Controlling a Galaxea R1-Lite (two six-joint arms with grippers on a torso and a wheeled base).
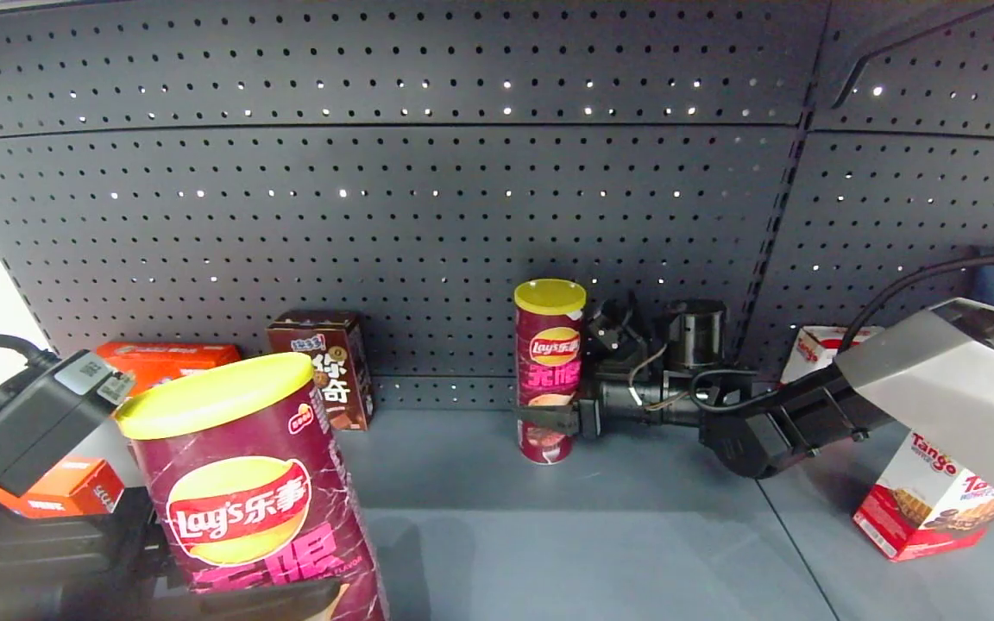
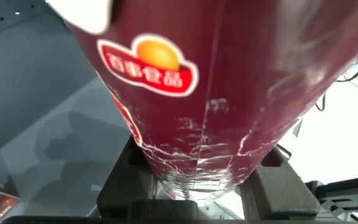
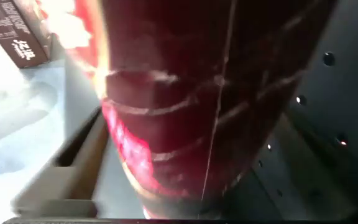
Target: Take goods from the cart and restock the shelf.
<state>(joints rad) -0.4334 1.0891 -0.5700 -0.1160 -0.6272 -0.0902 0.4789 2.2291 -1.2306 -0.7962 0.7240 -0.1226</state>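
Held one of two maroon chip cans, both capped with yellow lids, contents hidden. Closed in on the far can (image 1: 549, 362) low on its body with the right gripper (image 1: 546, 420); stood upright on the grey shelf (image 1: 600, 517), near the pegboard back (image 1: 428, 216). Clamped the near can (image 1: 242, 483) at its base in the left gripper (image 1: 281, 597), dark fingers (image 2: 120, 186) pressed to either side; leaned a little at the left front.

Stood against the back, behind the near can: a closed brown box (image 1: 324, 366) and an orange box (image 1: 171, 356). Sat lower at the left edge: a second orange box (image 1: 57, 487). Tilted in the right-hand bay, partly behind the right arm: a wafer box (image 1: 928, 504); behind it, at the back, a red-and-white box (image 1: 816, 345).

Wore a marbled maroon wrap with white veins and a red-and-yellow badge, both cans alike.
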